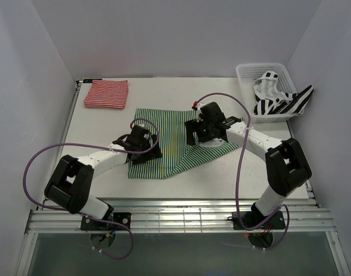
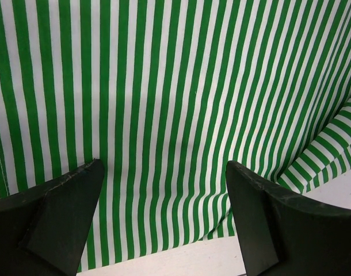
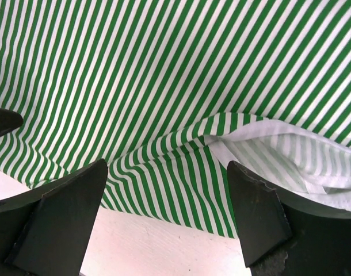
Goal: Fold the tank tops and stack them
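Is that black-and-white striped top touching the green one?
Apart. The top view shows the black-and-white top draped in and over the basket at the far right, with bare table between it and the green top.

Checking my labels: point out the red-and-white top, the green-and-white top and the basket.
red-and-white top (image 1: 106, 94): top view, centre of the folded square.
green-and-white top (image 1: 171, 138): top view, middle of the spread cloth.
basket (image 1: 262, 65): top view, its far rim.
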Controlling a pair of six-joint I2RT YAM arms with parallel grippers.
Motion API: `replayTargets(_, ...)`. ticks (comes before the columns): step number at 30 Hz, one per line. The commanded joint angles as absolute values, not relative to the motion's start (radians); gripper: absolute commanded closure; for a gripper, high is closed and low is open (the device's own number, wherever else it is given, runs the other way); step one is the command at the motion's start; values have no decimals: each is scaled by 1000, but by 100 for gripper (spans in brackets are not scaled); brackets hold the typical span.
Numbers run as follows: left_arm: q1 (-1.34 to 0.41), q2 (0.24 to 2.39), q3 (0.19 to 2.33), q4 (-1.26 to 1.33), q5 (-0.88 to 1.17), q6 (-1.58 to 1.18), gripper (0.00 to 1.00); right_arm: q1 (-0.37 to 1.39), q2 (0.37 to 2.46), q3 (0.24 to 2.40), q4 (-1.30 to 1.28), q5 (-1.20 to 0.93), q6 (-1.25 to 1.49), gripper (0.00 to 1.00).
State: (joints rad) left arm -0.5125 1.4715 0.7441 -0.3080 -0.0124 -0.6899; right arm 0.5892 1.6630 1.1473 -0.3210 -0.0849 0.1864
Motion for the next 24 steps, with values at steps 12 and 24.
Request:
replayTargets(12,-509,1485,716,-273,-12,-689,2,532,1716,1117,-325,-124,54,4)
replayTargets(24,-508,1494,723,-282,-12,-689,2,535,1781,1157,-292,-199,-34,10)
